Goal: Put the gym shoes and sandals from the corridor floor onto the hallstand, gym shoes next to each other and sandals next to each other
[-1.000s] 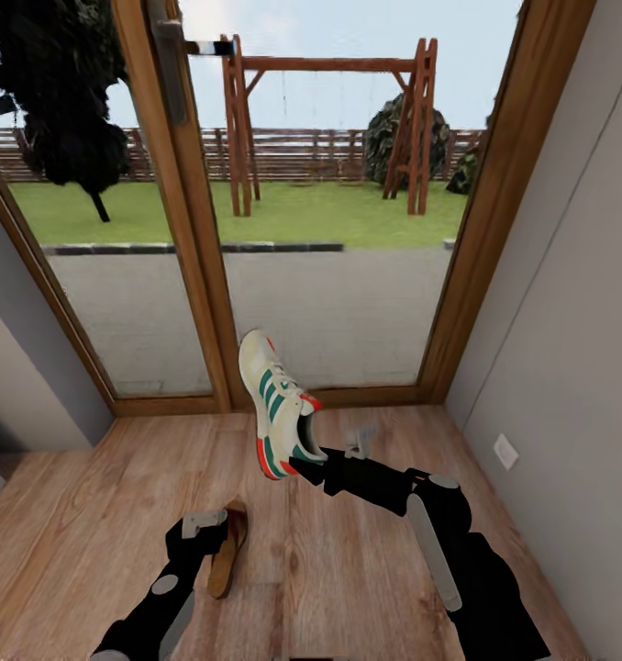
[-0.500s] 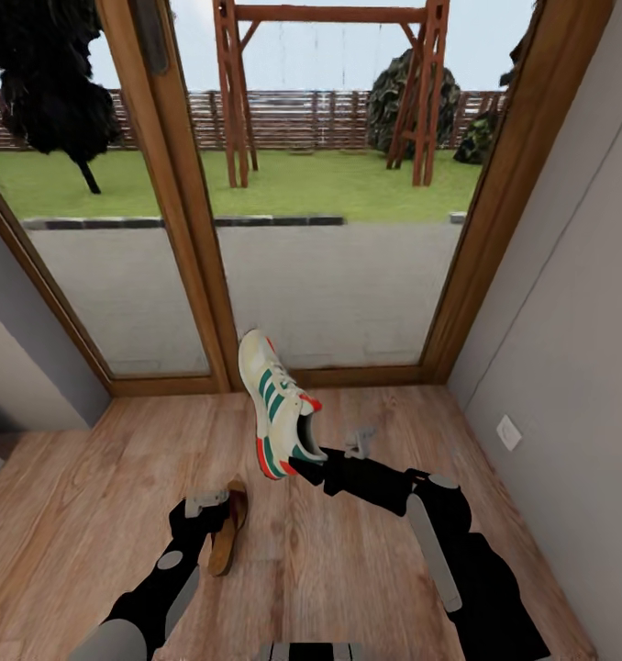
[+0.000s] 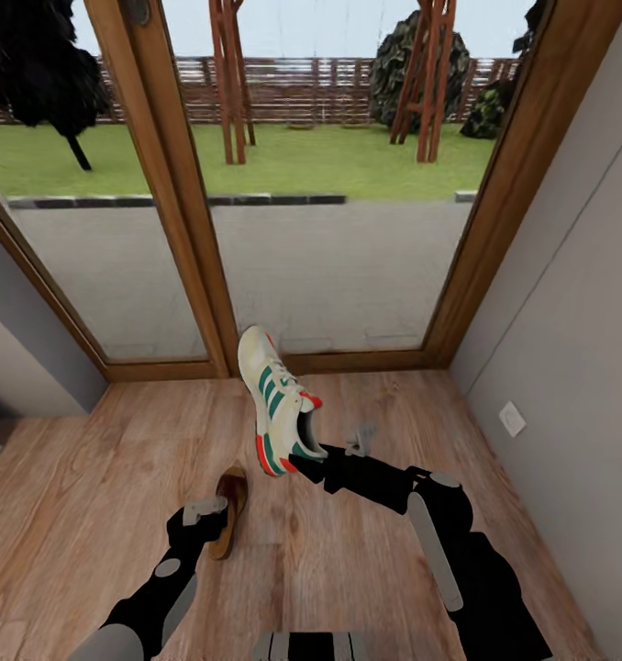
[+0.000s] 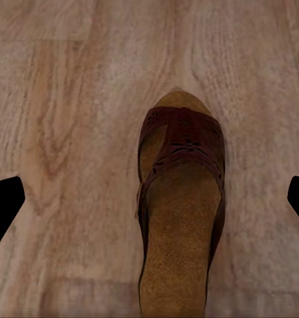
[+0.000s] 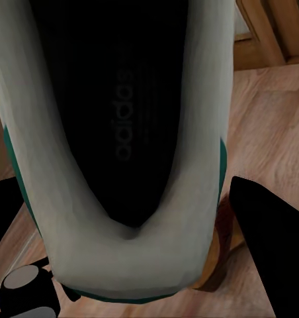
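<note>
A white gym shoe [image 3: 276,404] with green stripes and a red heel hangs in the air, toe up, in front of the glass door. My right gripper [image 3: 306,468] is shut on its heel; in the right wrist view the shoe's dark insole [image 5: 116,119] is close up, with a black finger [image 5: 272,252] on each side of it. A reddish-brown sandal [image 3: 229,496] with a tan footbed lies on the corridor floor [image 3: 366,569]. My left gripper [image 3: 201,516] hovers over its heel end, open; in the left wrist view the fingertips [image 4: 4,205] stand wide of the sandal [image 4: 179,212].
A wooden-framed glass door [image 3: 196,275] closes off the corridor ahead, with a garden beyond it. A grey wall [image 3: 568,321] with a white outlet [image 3: 511,419] runs along the right. Another grey wall [image 3: 27,367] stands at the left.
The whole view has shifted, so the door and floor sit higher in the picture. The right gripper still holds the gym shoe in the same pose. The left gripper stays over the sandal.
</note>
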